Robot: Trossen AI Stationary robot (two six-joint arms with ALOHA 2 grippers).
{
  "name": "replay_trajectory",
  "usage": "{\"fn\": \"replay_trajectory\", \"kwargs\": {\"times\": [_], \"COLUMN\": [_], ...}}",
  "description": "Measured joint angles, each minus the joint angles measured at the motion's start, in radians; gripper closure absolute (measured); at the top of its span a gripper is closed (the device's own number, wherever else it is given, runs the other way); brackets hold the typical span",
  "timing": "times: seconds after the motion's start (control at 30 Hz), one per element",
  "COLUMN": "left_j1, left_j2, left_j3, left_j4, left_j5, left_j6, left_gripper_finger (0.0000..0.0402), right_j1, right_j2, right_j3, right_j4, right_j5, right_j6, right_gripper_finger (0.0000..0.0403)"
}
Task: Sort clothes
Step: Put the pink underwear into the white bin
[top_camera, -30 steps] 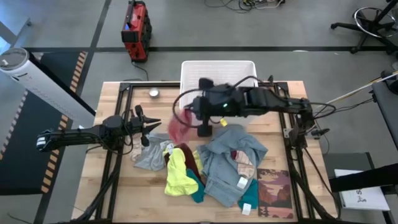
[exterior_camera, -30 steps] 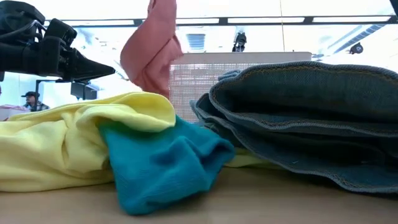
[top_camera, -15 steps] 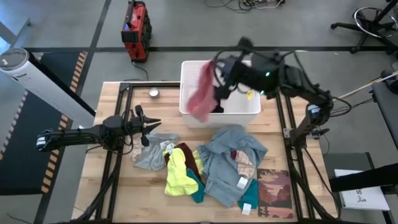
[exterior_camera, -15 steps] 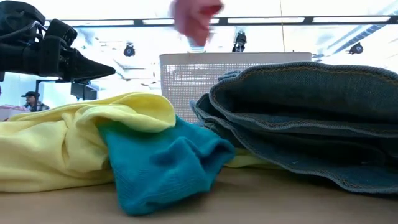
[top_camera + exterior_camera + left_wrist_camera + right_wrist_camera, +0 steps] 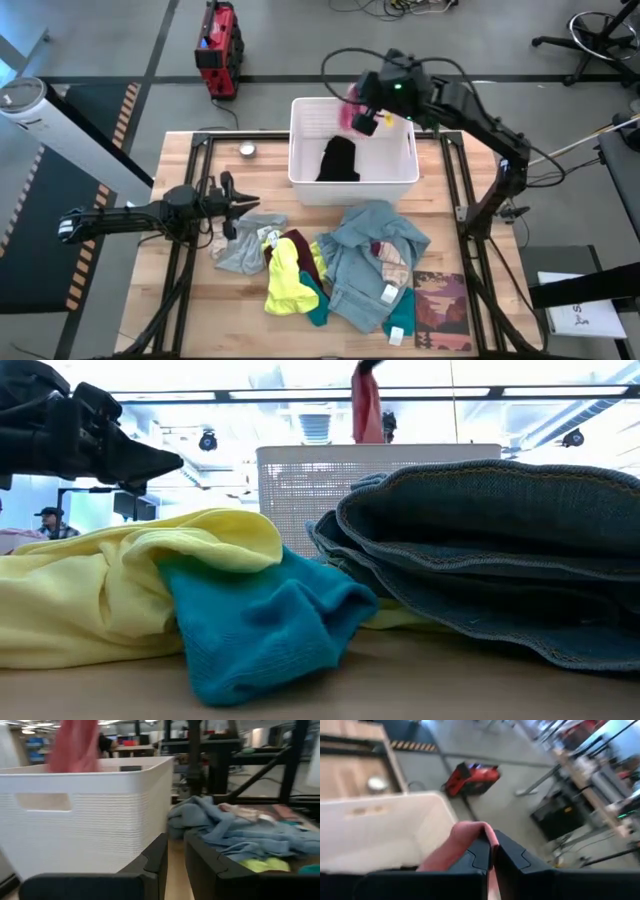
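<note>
My right gripper (image 5: 362, 115) is above the far side of the white basket (image 5: 300, 150) and is shut on a pink garment (image 5: 350, 108), which also shows in the low view (image 5: 366, 410). A black garment (image 5: 338, 158) lies in the basket. The heap lies on the table near the basket: grey-blue jeans (image 5: 365, 250), a neon yellow piece (image 5: 285, 285), teal (image 5: 318, 305), maroon (image 5: 295, 245) and grey (image 5: 240, 250) pieces. My left gripper (image 5: 250, 205) waits at the heap's left side, well above the grey piece, touching nothing, its fingers a narrow gap apart (image 5: 176, 855). My right gripper pinches the pink garment's upper bunched part (image 5: 470, 837) between its two fingers; how many layers, I cannot tell. The garment (image 5: 366, 420) hangs slack below the fingers, its lower end down in the basket.
A reddish-brown printed mat (image 5: 442, 310) lies at the table's near right corner. A small metal disc (image 5: 247, 149) lies left of the basket. Bare wood shows at the table's left side and near edge.
My right gripper has gone from above the basket's near side toward the far edge, now over the basket's far side. The pink garment has gone with it, swinging, lifted clear of the heap and hanging into the basket.
</note>
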Motion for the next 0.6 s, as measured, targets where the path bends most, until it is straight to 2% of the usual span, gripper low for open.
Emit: {"fn": "replay_trajectory", "kwargs": {"times": [0.27,0.43,0.6], "left_j1": [0.0,0.0,0.0], "left_j2": [0.004,0.004,0.016], "left_j3": [0.0,0.0,0.002], "left_j4": [0.0,-0.002,-0.013], "left_j5": [0.027,0.028,0.028], "left_j6": [-0.067,-0.075,-0.084], "left_gripper_finger": [0.0351,0.0355,0.0376], "right_j1": [-0.027,-0.031,-0.03], "right_j2": [-0.008,-0.056,-0.164], "right_j3": [-0.287,-0.439,-0.566], "right_j4": [0.031,0.112,0.259], "right_j5": [-0.22,-0.209,-0.21], "right_j6": [0.037,0.056,0.065], "right_gripper_finger": [0.0403,0.0403,0.0403]}}
